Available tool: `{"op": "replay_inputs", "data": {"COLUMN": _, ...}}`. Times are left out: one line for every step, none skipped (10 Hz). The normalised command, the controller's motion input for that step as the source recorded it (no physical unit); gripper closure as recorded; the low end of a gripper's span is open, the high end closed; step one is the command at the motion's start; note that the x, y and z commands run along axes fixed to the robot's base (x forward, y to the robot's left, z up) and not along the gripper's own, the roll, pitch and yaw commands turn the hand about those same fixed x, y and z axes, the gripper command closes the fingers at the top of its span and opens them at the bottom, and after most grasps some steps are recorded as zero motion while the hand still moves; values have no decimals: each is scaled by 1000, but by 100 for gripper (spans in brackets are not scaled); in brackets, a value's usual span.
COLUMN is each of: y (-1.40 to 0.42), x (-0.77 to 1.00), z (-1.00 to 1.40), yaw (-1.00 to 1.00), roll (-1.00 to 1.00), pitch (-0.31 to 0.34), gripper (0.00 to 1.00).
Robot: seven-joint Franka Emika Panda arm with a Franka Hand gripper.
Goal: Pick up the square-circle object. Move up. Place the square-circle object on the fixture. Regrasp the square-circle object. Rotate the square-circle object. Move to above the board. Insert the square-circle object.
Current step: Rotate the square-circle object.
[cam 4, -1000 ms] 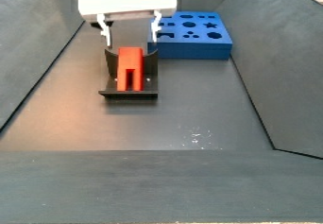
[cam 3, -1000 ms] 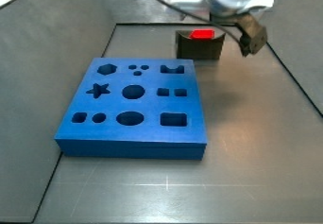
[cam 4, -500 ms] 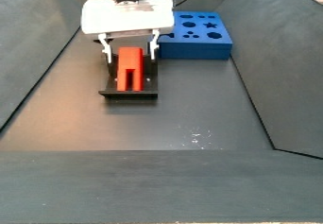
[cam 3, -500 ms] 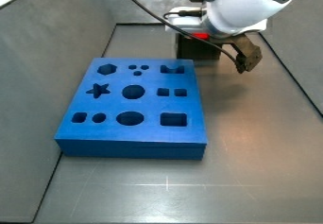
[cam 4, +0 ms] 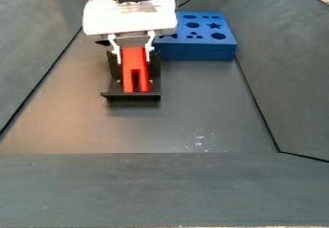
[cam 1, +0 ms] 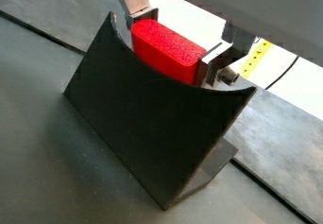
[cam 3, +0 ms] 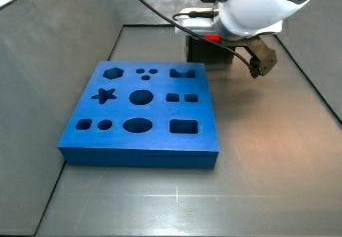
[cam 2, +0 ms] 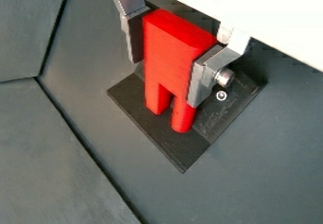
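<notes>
The red square-circle object [cam 2: 164, 81] stands on the fixture [cam 2: 190, 145], leaning against its dark upright [cam 1: 145, 114]. My gripper [cam 2: 168, 62] is down over the fixture, with its silver fingers [cam 2: 206, 77] pressed on both sides of the red object's upper part, as both wrist views show [cam 1: 171, 50]. In a side view the gripper [cam 4: 133, 51] grips the red object [cam 4: 133, 73] on the fixture [cam 4: 133, 95]. In a side view the gripper [cam 3: 225, 39] hides the object and part of the fixture [cam 3: 203, 49].
The blue board [cam 3: 140, 106] with its several shaped holes lies beside the fixture, also seen in a side view [cam 4: 199, 35]. Sloping dark walls [cam 4: 38, 68] bound the grey floor on both sides.
The gripper came down over the fixture, then its fingers closed inward onto the red object. The object has shifted slightly and the fixture has not moved.
</notes>
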Motion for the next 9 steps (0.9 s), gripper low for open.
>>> {"op": "replay_inputs", "data": {"y": 119, "x": -851, "z": 1000, "yaw": 0, "roll": 0, "pitch": 0, "gripper": 100}}
{"op": "replay_inputs", "data": {"y": 114, "x": -850, "z": 1000, "yaw": 7, "roll": -42, "pitch": -32, "gripper": 100}}
{"op": "replay_inputs", "data": {"y": 110, "x": -851, "z": 1000, "yaw": 15, "roll": -71, "pitch": -46, "gripper": 100}}
{"op": "replay_inputs", "data": {"y": 100, "x": -855, "z": 1000, "yaw": 20, "roll": -95, "pitch": -64, "gripper": 100}}
{"op": "replay_inputs", "data": {"y": 96, "x": -862, "z": 1000, "yaw": 14, "roll": -104, "pitch": -82, "gripper": 100}}
{"op": "replay_inputs", "data": {"y": 93, "x": -878, "z": 1000, "yaw": 0, "roll": -116, "pitch": -102, "gripper": 100}}
{"op": "replay_inputs", "data": {"y": 92, "x": -886, "z": 1000, "yaw": -11, "roll": -121, "pitch": -113, "gripper": 100}}
{"op": "replay_inputs", "data": {"y": 85, "x": -910, "z": 1000, "yaw": -40, "roll": -129, "pitch": -120, "gripper": 100}}
{"op": "replay_inputs", "data": {"y": 82, "x": -921, "z": 1000, "yaw": -53, "roll": -131, "pitch": -123, "gripper": 100}}
